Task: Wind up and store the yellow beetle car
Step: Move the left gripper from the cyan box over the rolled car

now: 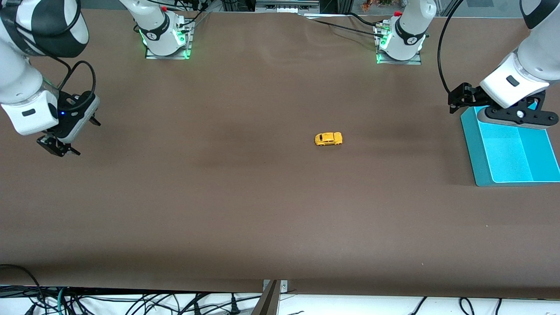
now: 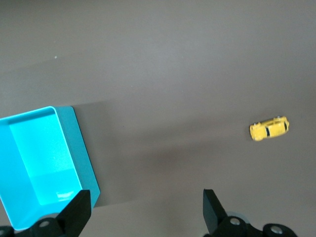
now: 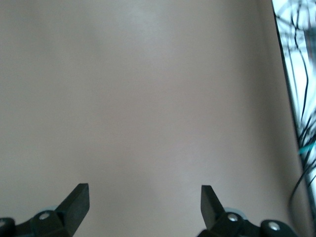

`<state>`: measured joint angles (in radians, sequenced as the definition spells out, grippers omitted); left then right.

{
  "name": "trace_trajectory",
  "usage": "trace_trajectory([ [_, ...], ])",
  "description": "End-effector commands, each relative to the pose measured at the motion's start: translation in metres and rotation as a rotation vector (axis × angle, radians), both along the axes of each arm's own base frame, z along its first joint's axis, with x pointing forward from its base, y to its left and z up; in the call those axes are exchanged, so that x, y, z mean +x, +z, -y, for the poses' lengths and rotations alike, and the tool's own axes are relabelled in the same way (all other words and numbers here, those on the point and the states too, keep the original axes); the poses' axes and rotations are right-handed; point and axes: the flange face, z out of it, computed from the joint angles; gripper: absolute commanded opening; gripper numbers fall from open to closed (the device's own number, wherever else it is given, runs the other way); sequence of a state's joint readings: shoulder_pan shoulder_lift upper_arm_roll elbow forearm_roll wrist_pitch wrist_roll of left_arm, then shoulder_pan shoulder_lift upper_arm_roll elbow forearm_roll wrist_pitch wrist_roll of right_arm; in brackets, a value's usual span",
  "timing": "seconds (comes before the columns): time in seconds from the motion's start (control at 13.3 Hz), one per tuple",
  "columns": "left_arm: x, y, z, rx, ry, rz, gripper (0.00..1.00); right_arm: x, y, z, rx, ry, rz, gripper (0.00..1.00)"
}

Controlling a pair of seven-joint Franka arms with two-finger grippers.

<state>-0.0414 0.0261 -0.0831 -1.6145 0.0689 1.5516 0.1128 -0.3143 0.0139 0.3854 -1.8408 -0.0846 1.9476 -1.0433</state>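
Front view: yellow beetle car [image 1: 328, 139] sits upright, dark-windowed; both arms' jaws spread, empty.

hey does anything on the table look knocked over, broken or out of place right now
Nothing stands out. The yellow beetle car sits upright on its wheels mid-table, and the blue bin lies flat at the left arm's end. Both tools, left and right, are open and empty.

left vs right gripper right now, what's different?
The left gripper hangs over the blue bin at its arm's end of the table; the right gripper hangs over bare table at its own end. The left wrist view shows the yellow beetle car; the right wrist view shows none. Both are open, holding nothing.
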Motion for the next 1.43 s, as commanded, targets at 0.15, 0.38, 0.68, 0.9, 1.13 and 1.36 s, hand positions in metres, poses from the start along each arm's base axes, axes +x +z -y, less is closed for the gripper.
trace_trajectory([
  [0.15, -0.01, -0.01, 0.029, -0.065, -0.323, -0.118, 1.0, -0.022, 0.029, -0.013, 0.043, -0.429, 0.005, 1.0],
  [0.38, -0.029, -0.034, 0.053, -0.069, -0.383, -0.213, 1.0, -0.025, 0.03, -0.001, 0.138, -0.663, -0.04, 1.0],
  [0.68, -0.044, -0.053, 0.102, -0.085, -0.492, -0.238, 1.0, -0.034, 0.04, 0.011, 0.142, -0.914, -0.08, 1.0],
  [0.9, -0.069, -0.101, 0.147, -0.076, -0.606, -0.292, 1.0, -0.039, 0.047, 0.013, 0.136, -0.97, -0.091, 1.0],
  [1.13, -0.073, -0.146, 0.178, -0.098, -0.773, -0.207, 1.0, -0.04, 0.045, 0.017, 0.124, -0.976, -0.101, 1.0],
  [1.36, -0.072, -0.206, 0.181, -0.153, -1.011, -0.14, 1.0, -0.038, 0.045, 0.017, 0.125, -0.976, -0.103, 1.0],
])
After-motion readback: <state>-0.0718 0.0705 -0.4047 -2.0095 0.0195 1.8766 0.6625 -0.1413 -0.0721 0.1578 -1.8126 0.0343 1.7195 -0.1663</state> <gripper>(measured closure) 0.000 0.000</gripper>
